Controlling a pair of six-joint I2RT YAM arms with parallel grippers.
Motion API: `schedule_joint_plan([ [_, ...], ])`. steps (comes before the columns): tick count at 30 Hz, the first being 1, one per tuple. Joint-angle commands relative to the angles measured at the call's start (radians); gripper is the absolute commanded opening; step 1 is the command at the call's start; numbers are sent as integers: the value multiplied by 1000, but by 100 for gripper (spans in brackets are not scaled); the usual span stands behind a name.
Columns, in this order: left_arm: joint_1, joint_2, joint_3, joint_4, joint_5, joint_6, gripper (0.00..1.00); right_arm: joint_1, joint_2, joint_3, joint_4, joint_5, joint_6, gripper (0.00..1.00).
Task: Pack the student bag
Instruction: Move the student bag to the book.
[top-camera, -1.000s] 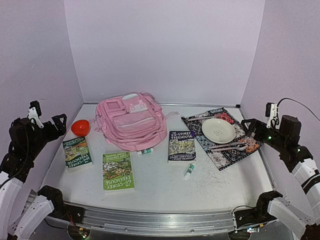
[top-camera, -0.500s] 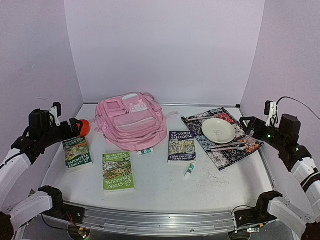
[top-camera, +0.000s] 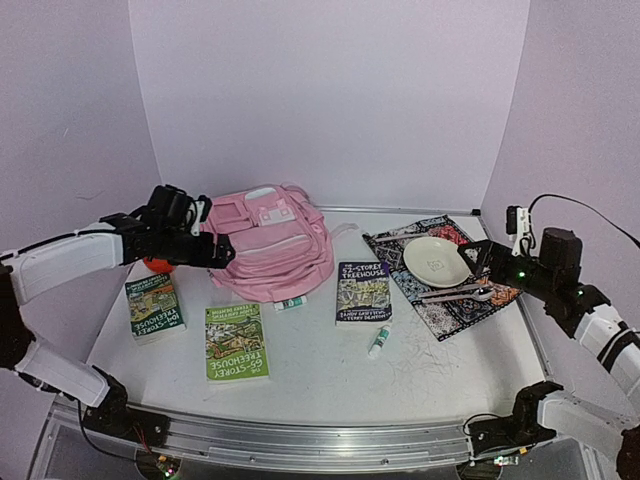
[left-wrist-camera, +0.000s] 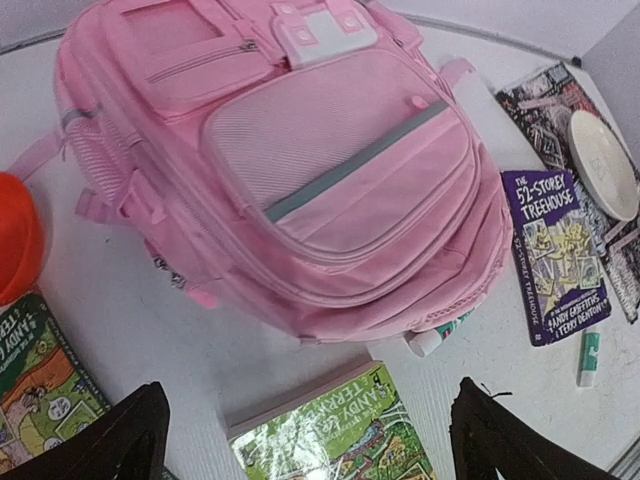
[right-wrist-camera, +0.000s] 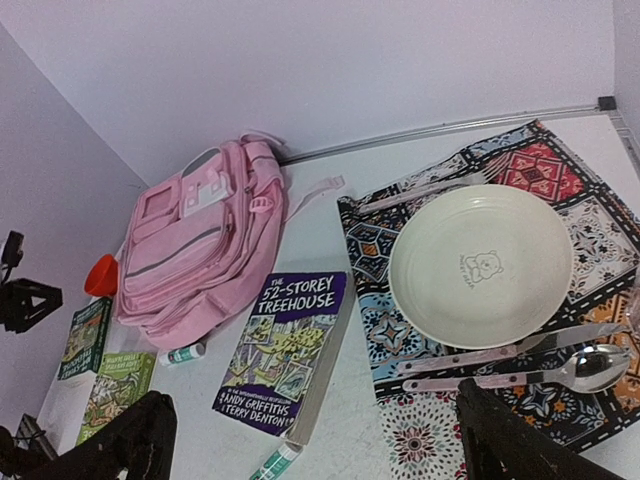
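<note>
The student bag (top-camera: 268, 245) is a large pink backpack lying flat at the back middle of the table, front pockets up; it also fills the left wrist view (left-wrist-camera: 300, 170). My left gripper (top-camera: 212, 248) hovers open over the bag's left side, nothing between its fingers; from the wrist, the left gripper (left-wrist-camera: 310, 405) frames the bag's lower edge and a green book (left-wrist-camera: 335, 430). My right gripper (top-camera: 478, 262) stands open above the patterned placemat (top-camera: 440, 312), empty. In its own view the right gripper (right-wrist-camera: 315, 400) is by the plate, with a purple book (right-wrist-camera: 285, 345) off to the left.
Two green books (top-camera: 237, 340) (top-camera: 153, 305) and the purple book (top-camera: 363, 292) lie in front of the bag. Glue sticks lie at the bag's edge (top-camera: 291, 303) and near the purple book (top-camera: 379, 342). A red bowl (top-camera: 157, 264), a plate (top-camera: 436, 260) and cutlery (top-camera: 455, 292) are there too.
My left arm has swung from the table's left edge inward to the bag's left side. The right gripper has edged left over the placemat. Both stayed open.
</note>
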Motion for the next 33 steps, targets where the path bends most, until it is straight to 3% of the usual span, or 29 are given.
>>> schedule_joint_plan([
  [1,-107,140,187,-47,-161,92,100,81,27,16,53,37,2,98],
  [10,-242,450,467,-182,-257,265,99,195,91,28,85,92,20,98],
  [24,-324,686,645,-261,-220,387,97,259,138,34,86,117,23,98],
  [29,-323,765,717,-265,-217,410,88,281,151,37,96,137,24,98],
  [33,-319,814,753,-269,-234,436,71,297,160,40,97,141,24,98],
])
